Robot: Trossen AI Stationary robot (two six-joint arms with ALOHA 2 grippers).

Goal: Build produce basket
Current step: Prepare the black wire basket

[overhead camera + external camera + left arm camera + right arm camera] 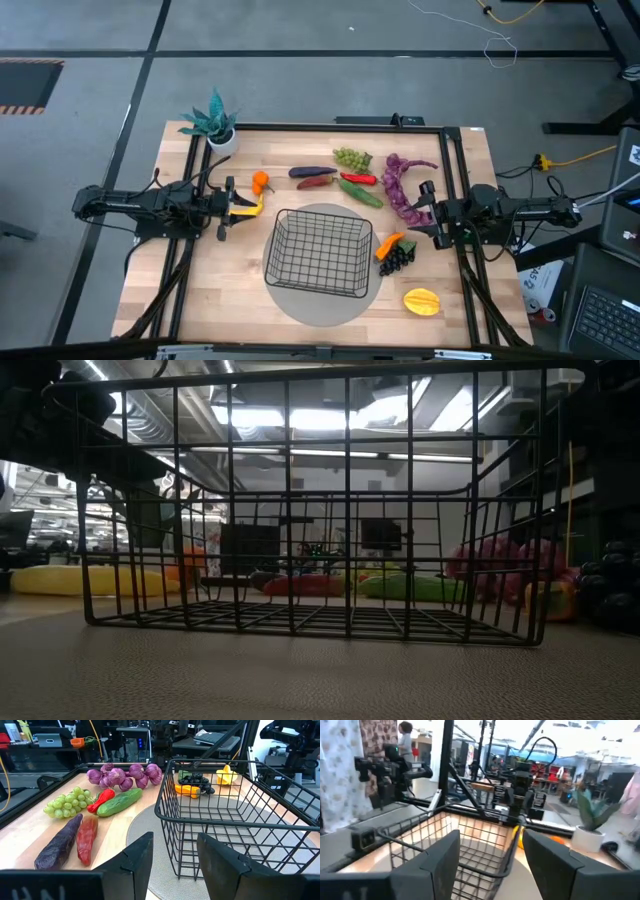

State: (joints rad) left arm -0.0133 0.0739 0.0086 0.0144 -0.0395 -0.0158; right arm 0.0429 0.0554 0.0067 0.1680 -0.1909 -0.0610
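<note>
The black wire basket (320, 252) stands on a round grey mat in the middle of the table. It is empty in the low view (310, 510). My left gripper (228, 207) is open just left of the basket, over the yellow banana (248, 208), which lies on the table (90, 580). The left wrist view (175, 845) shows nothing between the fingers. My right gripper (428, 212) is open and empty (492, 845) right of the basket, beside the string of red onions (400, 185). An orange (260, 181) gourd lies near the banana.
Behind the basket lie an eggplant (312, 172), a red pepper (316, 183), green grapes (352, 158) and a cucumber (362, 193). A carrot (390, 243), dark grapes (397, 260) and a starfruit (422, 301) lie to its right. A potted plant (215, 125) stands at the far left corner.
</note>
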